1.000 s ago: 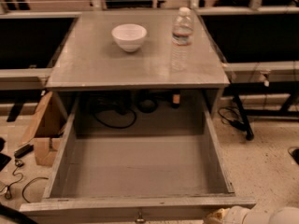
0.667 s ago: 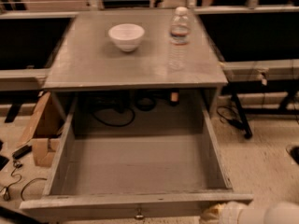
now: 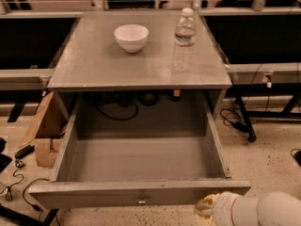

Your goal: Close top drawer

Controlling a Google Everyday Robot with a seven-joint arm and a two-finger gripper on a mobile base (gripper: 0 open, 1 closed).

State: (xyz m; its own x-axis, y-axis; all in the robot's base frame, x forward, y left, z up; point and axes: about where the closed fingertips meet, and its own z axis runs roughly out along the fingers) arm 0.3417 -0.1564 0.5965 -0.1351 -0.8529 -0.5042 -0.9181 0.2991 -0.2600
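The top drawer (image 3: 141, 164) is a wide grey wooden box pulled mostly out toward me, empty in front, with cables at the back. Its front panel (image 3: 94, 195) runs along the bottom of the view, with a small metal knob (image 3: 141, 201) at its centre. My gripper (image 3: 205, 208) is at the bottom right, just in front of the right end of the front panel, on the end of my white arm (image 3: 263, 210). Only its yellowish tip shows.
The grey cabinet top (image 3: 94, 65) carries a white bowl (image 3: 131, 36) and a clear water bottle (image 3: 183, 41). Cables lie at the back of the drawer. Cardboard boxes (image 3: 44, 126) and wires sit on the floor at left. A black stand leg (image 3: 244, 119) is at right.
The cabinet sits in the same place. My gripper has moved forward, pushing the drawer partway in. The drawer stays mostly open.
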